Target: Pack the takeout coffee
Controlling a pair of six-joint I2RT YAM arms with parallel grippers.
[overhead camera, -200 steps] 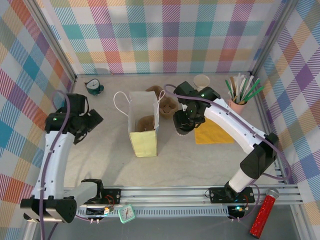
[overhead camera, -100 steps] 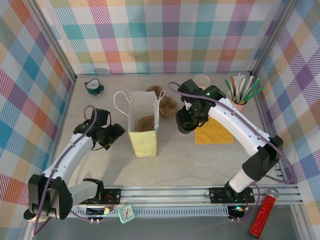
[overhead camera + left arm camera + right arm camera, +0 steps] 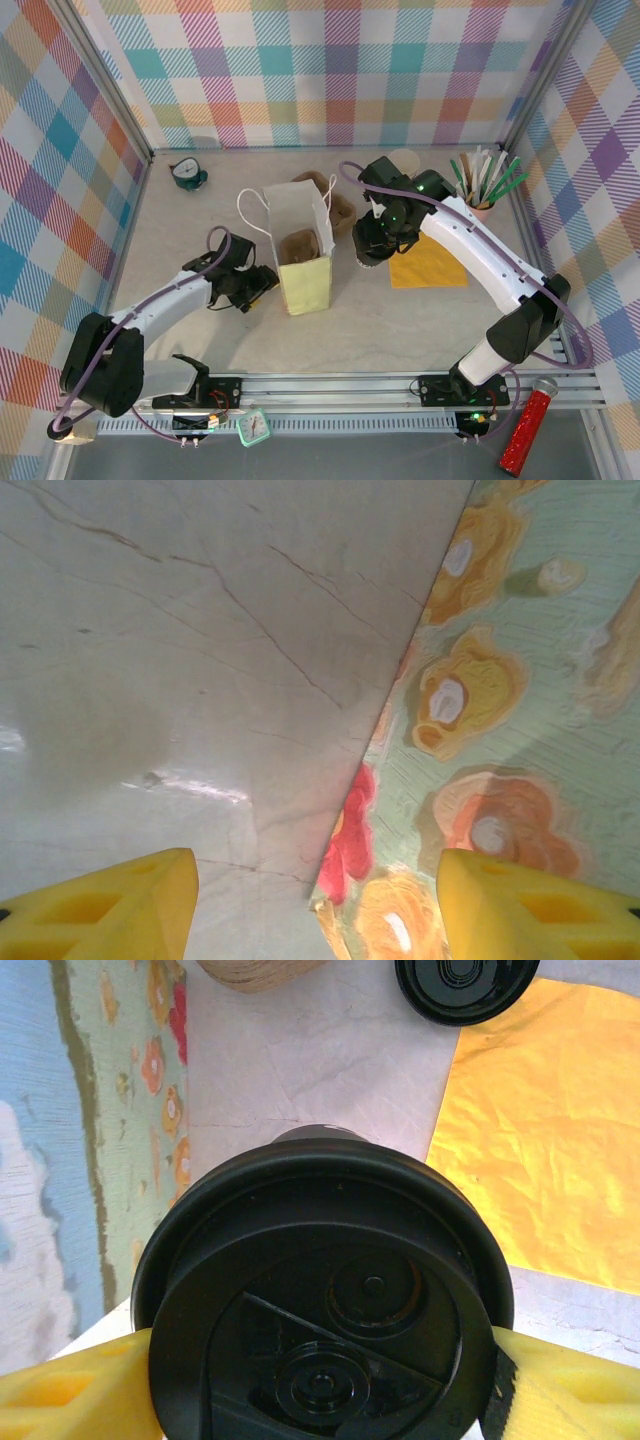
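The takeout coffee (image 3: 320,1290), a black cup with a glossy black lid, sits between the yellow fingers of my right gripper (image 3: 320,1385), which is shut on it. In the top view that gripper (image 3: 372,243) hangs just right of the paper bag (image 3: 305,285), over the edge of an orange napkin (image 3: 428,265). The bag stands upright and open, with a brown carrier (image 3: 300,243) inside. My left gripper (image 3: 258,290) is low against the bag's left side. Its fingers (image 3: 110,910) stand apart, and the bag's flowered wall (image 3: 520,680) and bottom corner lie between them.
A second brown carrier (image 3: 340,210) lies behind the bag. A loose black lid (image 3: 465,985) rests on the napkin's far edge. A cream cup (image 3: 405,160) and a pot of sticks (image 3: 480,190) stand at the back right, a teal clock (image 3: 187,173) at the back left.
My left arm has swung down and right to the bag's side, and its jaws have narrowed. The bag has shifted slightly right and turned. The right gripper with the cup has barely moved.
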